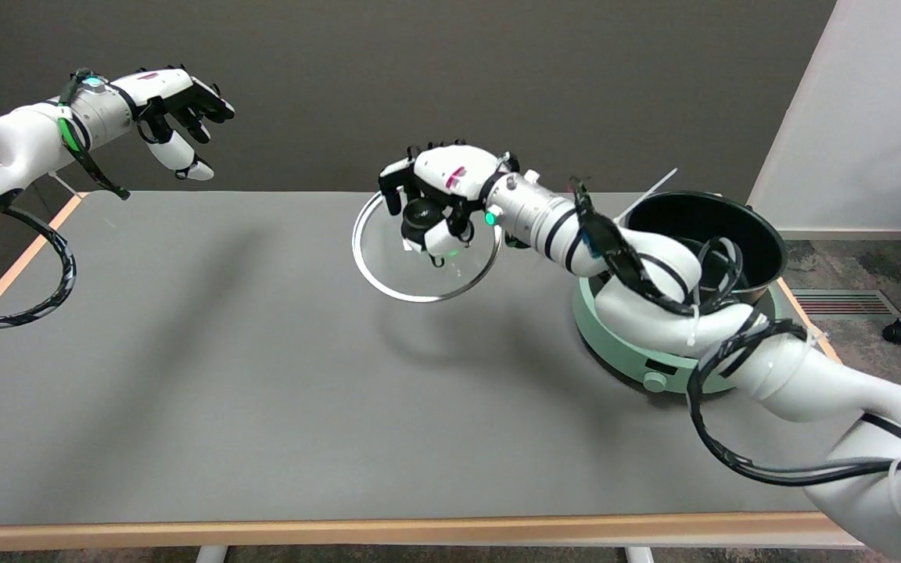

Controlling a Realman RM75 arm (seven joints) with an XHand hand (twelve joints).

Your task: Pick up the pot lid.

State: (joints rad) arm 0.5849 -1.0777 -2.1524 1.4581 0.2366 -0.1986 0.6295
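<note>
The glass pot lid (388, 270) is hanging in the air above the far middle of the bench (263, 407), tilted, its shadow falling on the grey top beneath it. The right hand (439, 203) is gripping the lid's black knob (419, 215), fingers curling down around it from above. The right arm is reaching in from the lower right, crossing in front of a black pot (740, 234), which is sitting uncovered on a pale green cooker base (638, 363) at the bench's right side, well apart from the lid.
</note>
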